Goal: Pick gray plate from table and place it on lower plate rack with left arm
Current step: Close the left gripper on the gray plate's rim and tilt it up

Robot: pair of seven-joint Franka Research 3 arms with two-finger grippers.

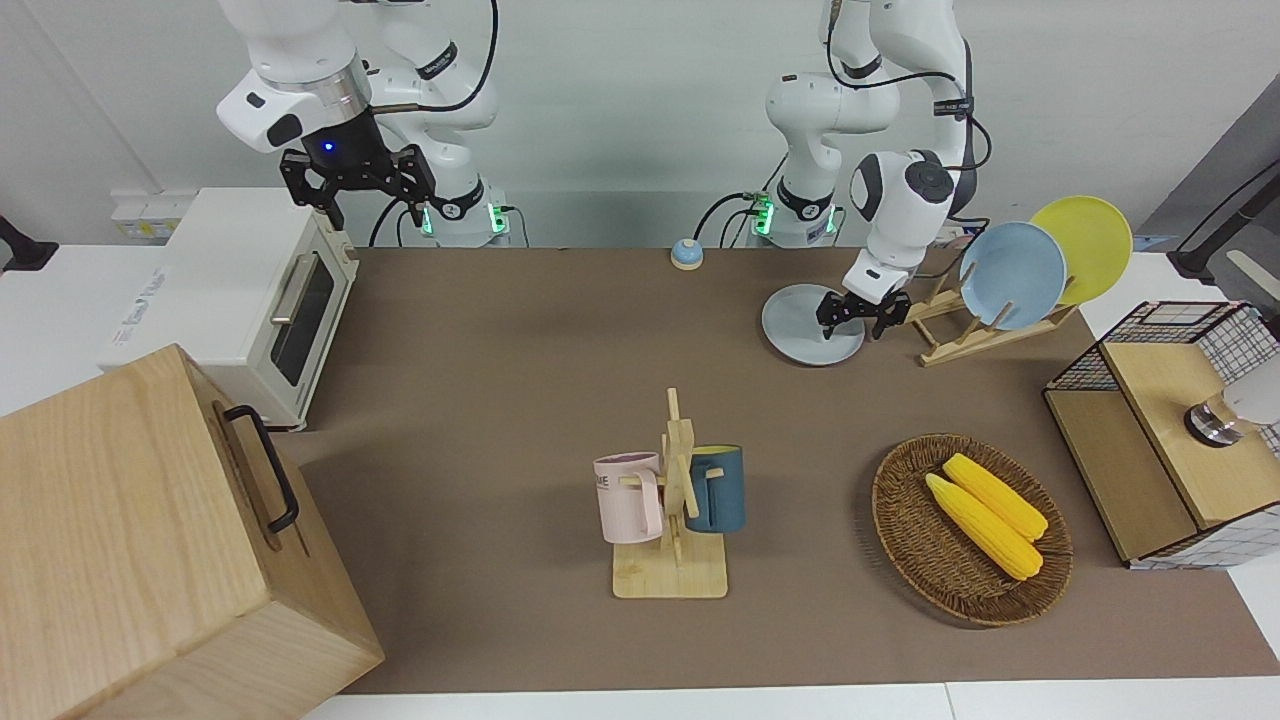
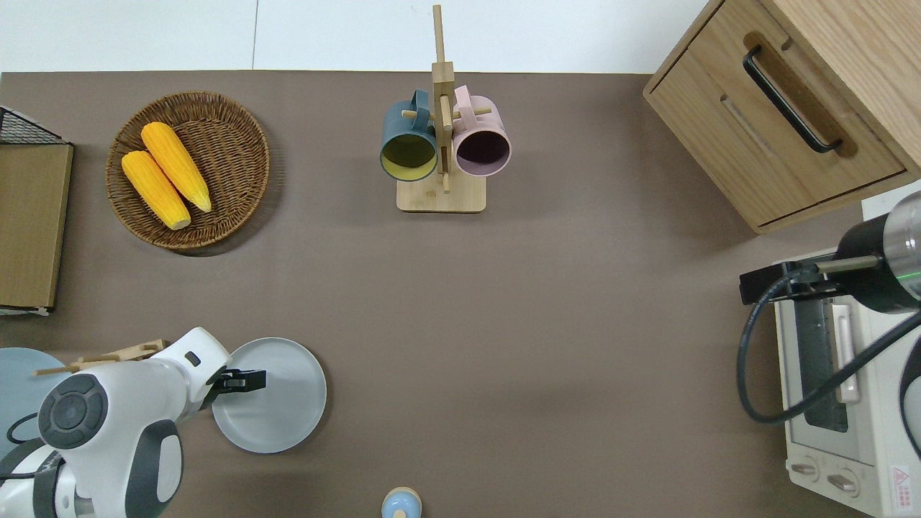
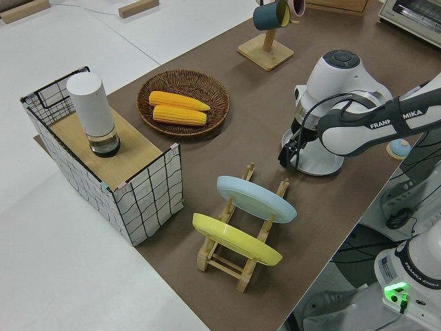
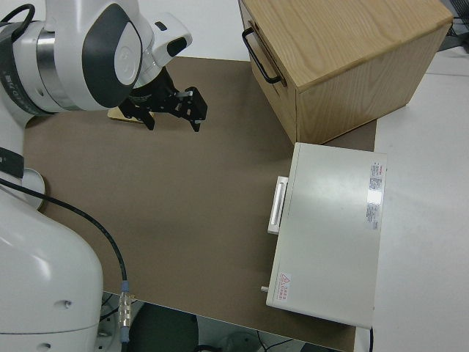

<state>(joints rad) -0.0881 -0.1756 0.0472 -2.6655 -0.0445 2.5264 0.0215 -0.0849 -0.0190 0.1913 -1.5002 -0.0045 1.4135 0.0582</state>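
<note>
The gray plate (image 1: 800, 318) lies flat on the brown mat, beside the lower plate rack (image 1: 950, 345) on the side toward the right arm; it also shows in the overhead view (image 2: 280, 403). My left gripper (image 1: 851, 328) is low at the plate's rim on the rack side, fingers apart, and holds nothing; in the overhead view it (image 2: 253, 378) reaches in over the rim. The rack (image 3: 238, 258) holds a light blue plate (image 1: 1012, 275) and a yellow plate (image 1: 1085, 245). My right gripper (image 1: 372, 205) is open and parked.
A wooden mug stand (image 1: 675, 500) with two mugs stands mid-table. A wicker basket (image 1: 905, 530) holds two corn cobs. A wire-sided box (image 1: 1170, 430) is at the left arm's end; a toaster oven (image 1: 250, 300) and a wooden cabinet (image 1: 130, 540) at the right arm's end.
</note>
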